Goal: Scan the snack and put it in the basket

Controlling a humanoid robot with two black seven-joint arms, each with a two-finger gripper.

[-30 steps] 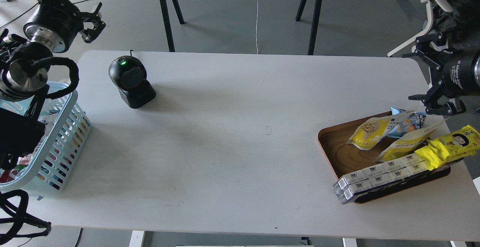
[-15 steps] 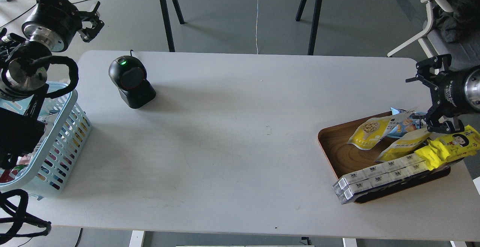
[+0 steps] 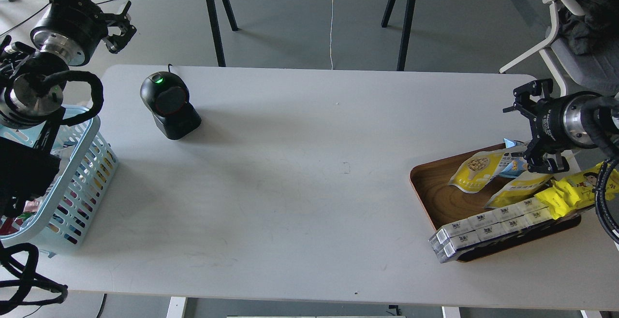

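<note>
The flat yellow-and-white nut pouch (image 3: 476, 170) lies on the brown wooden tray (image 3: 437, 195) at the frame's lower right. The right tool (image 3: 531, 129) is held spread wide and empty above it. The left tool (image 3: 119, 30), upper left, is seen parted, gripping nothing.

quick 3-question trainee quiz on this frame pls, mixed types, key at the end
1. True or false: the snack already lies in the basket.
2. Which gripper is nearer the wooden tray? A) left gripper B) right gripper
3. Fill in: the light on top of the scanner glows ____.

Key:
1. False. It lies on the tray, beside the blue packet.
2. B. It is open, above the tray's far corner, holding nothing.
3. Green.
</note>
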